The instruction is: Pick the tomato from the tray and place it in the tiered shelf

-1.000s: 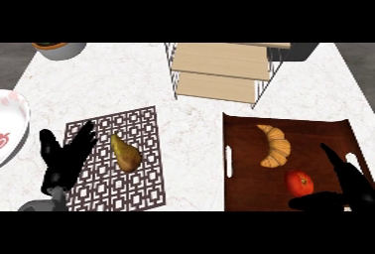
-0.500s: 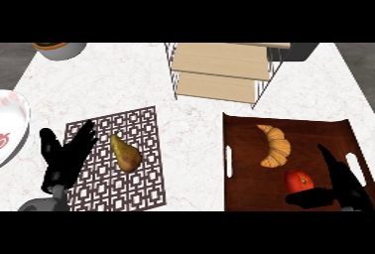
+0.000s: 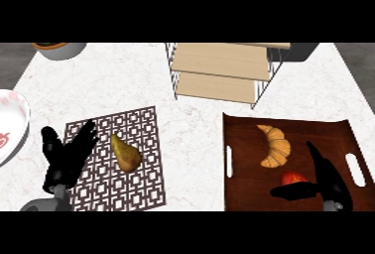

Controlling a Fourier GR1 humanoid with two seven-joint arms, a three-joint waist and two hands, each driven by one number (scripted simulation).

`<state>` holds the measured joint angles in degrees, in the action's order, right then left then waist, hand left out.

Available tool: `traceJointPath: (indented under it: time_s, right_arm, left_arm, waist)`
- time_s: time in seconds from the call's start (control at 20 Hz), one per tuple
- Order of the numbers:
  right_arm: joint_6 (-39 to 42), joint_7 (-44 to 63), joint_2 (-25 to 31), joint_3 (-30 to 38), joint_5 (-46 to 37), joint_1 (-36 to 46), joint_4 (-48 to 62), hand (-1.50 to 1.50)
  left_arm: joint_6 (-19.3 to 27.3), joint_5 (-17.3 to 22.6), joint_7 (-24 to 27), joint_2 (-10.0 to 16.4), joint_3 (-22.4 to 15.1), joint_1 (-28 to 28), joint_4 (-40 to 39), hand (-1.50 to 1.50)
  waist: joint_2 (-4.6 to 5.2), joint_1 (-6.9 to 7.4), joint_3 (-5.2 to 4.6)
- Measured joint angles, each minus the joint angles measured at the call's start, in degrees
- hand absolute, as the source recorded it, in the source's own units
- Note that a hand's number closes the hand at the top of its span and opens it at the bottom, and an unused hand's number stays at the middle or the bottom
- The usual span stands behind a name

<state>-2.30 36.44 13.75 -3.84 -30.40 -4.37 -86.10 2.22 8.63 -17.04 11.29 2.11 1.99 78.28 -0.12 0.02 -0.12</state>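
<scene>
One tomato (image 3: 293,177), one croissant (image 3: 275,145) and one tray (image 3: 250,191) are shown; one pear (image 3: 125,154) and one patterned mat (image 3: 147,130) are counted. One tiered shelf (image 3: 219,69), one plate (image 3: 15,115) and one bowl (image 3: 58,49) are also recorded. Two hands are counted: one left hand (image 3: 64,159), one right hand (image 3: 327,179).

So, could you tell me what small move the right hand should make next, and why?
Probably close the right hand round the small red tomato. It lies on the dark brown tray between the thumb and the straight fingers, not yet curled round it, so lifting now would likely leave it behind.
</scene>
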Motion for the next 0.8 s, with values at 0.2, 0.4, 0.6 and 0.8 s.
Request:
traceJointPath:
  time_s: [0.2, 0.4, 0.6, 0.8]
  right_arm:
    - [3.4, -2.2, 0.8, -0.3, 0.0, 0.7, 1.5, 1.50]
    - [6.2, -5.2, 2.5, -2.5, -1.1, 0.4, 2.0, 1.50]
    - [5.5, -6.6, 1.5, -2.3, -1.2, 0.4, 2.1, 1.50]
    - [4.2, -8.2, 0.4, -2.5, -1.6, 0.7, 0.7, 1.50]
  left_arm:
    - [-0.4, -0.9, 0.7, -0.5, 0.0, -0.3, -0.2, 0.00]
    - [-0.6, -0.9, 1.2, -0.9, 0.1, 0.0, -0.9, 0.00]
    - [-1.4, -0.4, 0.7, -0.1, 1.0, -0.5, -0.2, 0.00]
    - [-1.7, -0.4, 0.5, -0.2, 1.2, 0.1, -0.7, 0.00]
  waist:
    - [-0.15, 0.00, -0.33]
    - [-0.31, -0.22, -0.78]
    - [-0.29, -0.47, -0.89]
    - [-0.12, -0.64, -0.68]
